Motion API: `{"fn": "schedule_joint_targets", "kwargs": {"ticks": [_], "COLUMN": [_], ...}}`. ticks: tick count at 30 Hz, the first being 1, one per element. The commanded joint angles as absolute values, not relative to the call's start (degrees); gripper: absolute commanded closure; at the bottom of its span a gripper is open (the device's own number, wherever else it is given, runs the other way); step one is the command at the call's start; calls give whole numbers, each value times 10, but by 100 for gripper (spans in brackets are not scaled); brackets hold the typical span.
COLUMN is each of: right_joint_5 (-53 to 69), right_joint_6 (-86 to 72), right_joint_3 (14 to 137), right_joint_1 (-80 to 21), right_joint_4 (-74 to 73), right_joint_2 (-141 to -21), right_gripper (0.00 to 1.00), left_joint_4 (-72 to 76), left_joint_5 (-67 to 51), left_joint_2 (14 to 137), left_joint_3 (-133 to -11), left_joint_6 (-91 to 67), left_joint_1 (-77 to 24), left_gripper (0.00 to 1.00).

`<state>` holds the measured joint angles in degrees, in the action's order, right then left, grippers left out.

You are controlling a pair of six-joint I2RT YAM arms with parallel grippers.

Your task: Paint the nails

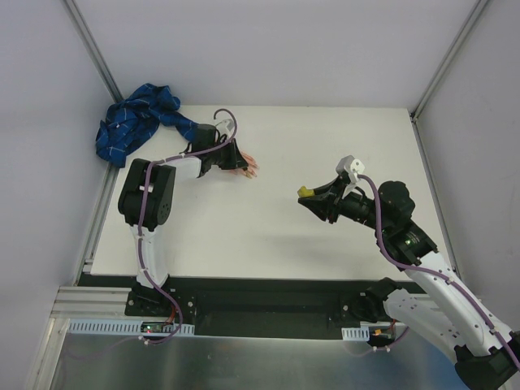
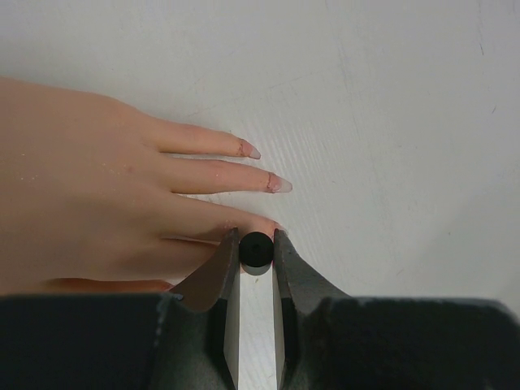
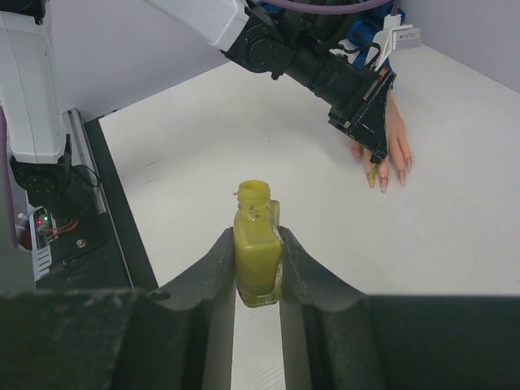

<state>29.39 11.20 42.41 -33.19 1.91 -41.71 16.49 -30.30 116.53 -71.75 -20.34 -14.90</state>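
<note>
Here, one mannequin hand [image 2: 97, 187] lies palm down on the far left part of the white table [image 1: 244, 236]. It is smooth flesh-coloured plastic with slim tapering fingers, and its wrist runs into one crumpled blue plaid sleeve [image 1: 134, 122] bunched at the table's far left corner. The nails [image 2: 280, 185] are long, pointed and a pale glossy pink; the left wrist view shows two of them clearly, each with a reddish line at its base, and the tip of a third finger right at the jaws. There are two arms. The left jaws are closed on one small black stem [image 2: 256, 252], matte and round in section, directly over that third fingertip. In the right wrist view a thin yellowish tip [image 3: 372, 175] hangs beneath them down among the fingers; it is likely a brush, though too small to show whether it touches. The right jaws, well apart from the hand over the table's right half, grip one small bottle [image 3: 257, 252] by its flat sides. The bottle is clear and square-bodied, filled with yellow-green liquid, and its short threaded neck is uncapped and smeared with the same colour. Both pairs of jaws are dark, matte and curved inward.
</note>
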Motion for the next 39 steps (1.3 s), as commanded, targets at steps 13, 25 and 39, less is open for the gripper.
{"fn": "schedule_joint_targets", "kwargs": {"ticks": [13, 25, 39], "right_joint_5": [306, 305, 309], "right_joint_6": [113, 114, 114], "right_joint_3": [429, 430, 431], "right_joint_1": [-329, -330, -329], "right_joint_4": [47, 48, 47], "right_joint_2": [-409, -408, -408], "right_gripper": [100, 100, 100], "left_joint_4": [184, 199, 216], "left_joint_5": [-279, -256, -185], "left_joint_2": [1155, 1145, 1125], "left_joint_3": [-702, -688, -665], "left_joint_6": [-217, -194, -210], "left_joint_1": [-158, -170, -197], "left_gripper": [100, 100, 100]}}
